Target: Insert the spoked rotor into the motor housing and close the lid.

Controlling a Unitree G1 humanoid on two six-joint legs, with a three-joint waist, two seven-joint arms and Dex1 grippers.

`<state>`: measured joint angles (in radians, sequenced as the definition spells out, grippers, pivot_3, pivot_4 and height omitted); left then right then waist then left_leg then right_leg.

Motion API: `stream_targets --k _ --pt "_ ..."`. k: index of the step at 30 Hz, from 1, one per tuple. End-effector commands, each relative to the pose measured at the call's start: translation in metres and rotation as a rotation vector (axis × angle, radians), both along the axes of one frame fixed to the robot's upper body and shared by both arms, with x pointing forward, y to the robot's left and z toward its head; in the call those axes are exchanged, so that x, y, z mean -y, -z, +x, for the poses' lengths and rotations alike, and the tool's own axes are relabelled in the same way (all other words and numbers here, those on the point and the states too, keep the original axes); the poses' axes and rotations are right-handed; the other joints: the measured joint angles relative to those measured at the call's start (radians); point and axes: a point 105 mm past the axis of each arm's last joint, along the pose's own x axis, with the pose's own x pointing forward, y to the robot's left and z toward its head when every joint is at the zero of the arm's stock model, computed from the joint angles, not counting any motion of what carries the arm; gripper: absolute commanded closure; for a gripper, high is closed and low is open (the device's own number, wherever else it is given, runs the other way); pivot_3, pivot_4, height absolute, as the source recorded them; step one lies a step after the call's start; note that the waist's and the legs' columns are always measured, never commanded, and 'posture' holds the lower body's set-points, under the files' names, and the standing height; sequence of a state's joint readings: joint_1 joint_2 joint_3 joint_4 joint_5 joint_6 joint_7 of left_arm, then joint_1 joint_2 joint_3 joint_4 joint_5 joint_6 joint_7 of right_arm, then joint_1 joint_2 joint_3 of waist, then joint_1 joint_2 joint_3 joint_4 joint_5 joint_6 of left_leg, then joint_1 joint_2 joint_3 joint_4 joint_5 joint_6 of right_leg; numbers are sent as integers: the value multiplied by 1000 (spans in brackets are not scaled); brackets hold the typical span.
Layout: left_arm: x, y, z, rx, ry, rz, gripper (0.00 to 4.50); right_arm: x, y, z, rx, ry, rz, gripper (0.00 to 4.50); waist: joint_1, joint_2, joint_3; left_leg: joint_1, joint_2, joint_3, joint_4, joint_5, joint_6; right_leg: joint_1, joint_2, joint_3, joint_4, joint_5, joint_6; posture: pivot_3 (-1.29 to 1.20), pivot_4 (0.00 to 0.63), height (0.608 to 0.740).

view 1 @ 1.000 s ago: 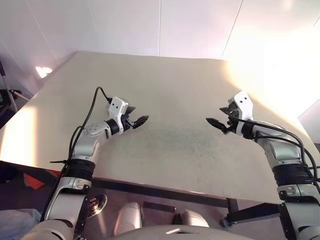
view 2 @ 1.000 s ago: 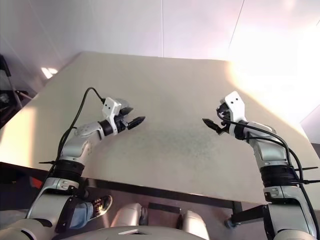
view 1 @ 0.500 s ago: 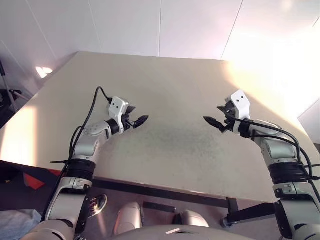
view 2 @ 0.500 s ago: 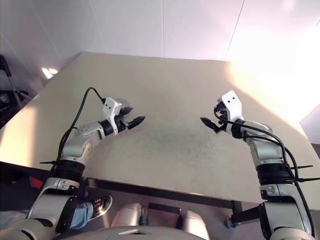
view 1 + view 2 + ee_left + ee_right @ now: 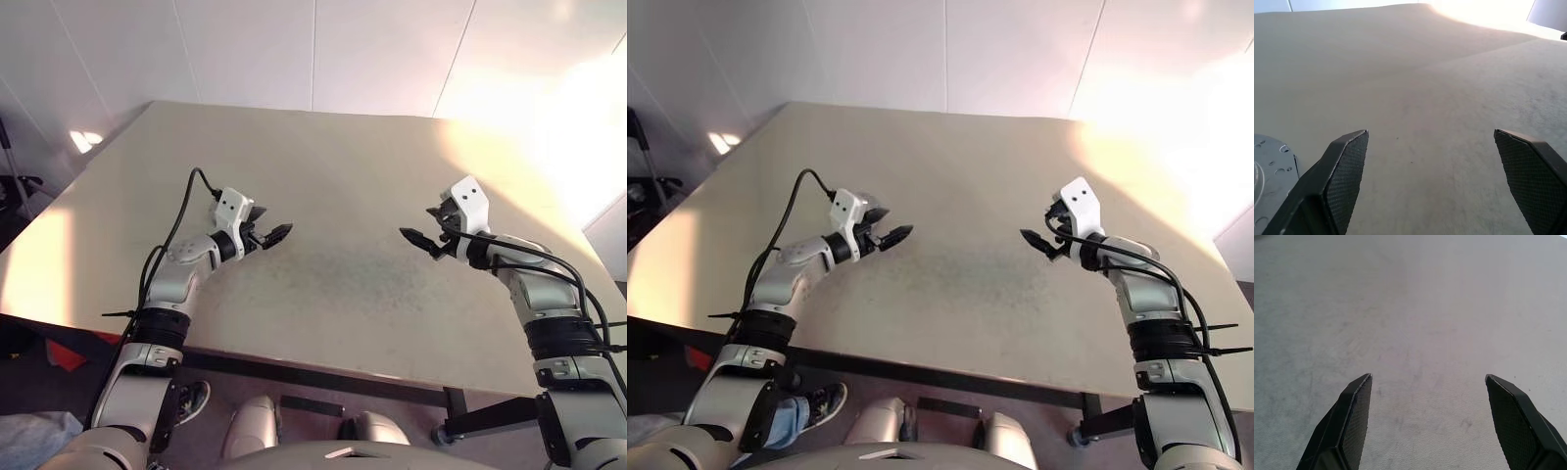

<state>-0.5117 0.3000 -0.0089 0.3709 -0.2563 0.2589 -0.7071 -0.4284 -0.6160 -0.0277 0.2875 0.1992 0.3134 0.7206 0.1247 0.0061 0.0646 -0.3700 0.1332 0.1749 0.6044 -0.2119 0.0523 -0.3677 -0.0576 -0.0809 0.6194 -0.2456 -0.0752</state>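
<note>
- State: the left gripper (image 5: 267,225) hung above the table (image 5: 333,157) on its left side, jaws spread wide, grasping nothing.
- State: the right gripper (image 5: 421,225) hung above the table's right side, jaws likewise spread and empty. The two grippers faced each other, well apart, with bare tabletop between them.
- Location of parts: a round grey metal part, likely the housing, lay just beside the left gripper; where the rotor and lid lay could not be told. The rest of the tabletop in view carried neither of them.
- Risk, search: with the rotor and lid not located, either arm could be sent down onto bare table. A descent started on a guessed position would probably strike the surface with the fingertips.
- Risk, part mix-up: rotor and housing are both round. A grasp chosen on outline alone could take the wrong one first.
- Risk, collision: the grippers pointed inward at similar height. If both were driven to the centre together, the fingers could meet.
- Risk, glare: strong light washed out the table's far right corner. A pale lid placed there would likely be hard to make out.
- Risk, order: fitting the lid before the rotor was seated would leave the task incomplete.
</note>
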Motion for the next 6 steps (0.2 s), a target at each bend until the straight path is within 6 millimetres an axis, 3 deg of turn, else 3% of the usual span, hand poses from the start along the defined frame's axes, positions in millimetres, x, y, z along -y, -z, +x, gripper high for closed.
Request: stream_targets --k 1,6 --pt "-1 -19 6 71 -3 3 160 1 -19 8 72 7 0 337 0 0 0 0 0 0 0 0 0 0 0 0 0 0 0 0 0 740" --pt "-1 -18 6 70 -9 3 160 -1 -16 10 69 8 -7 337 0 0 0 0 0 0 0 0 0 0 0 0 0 0 0 0 0 740"
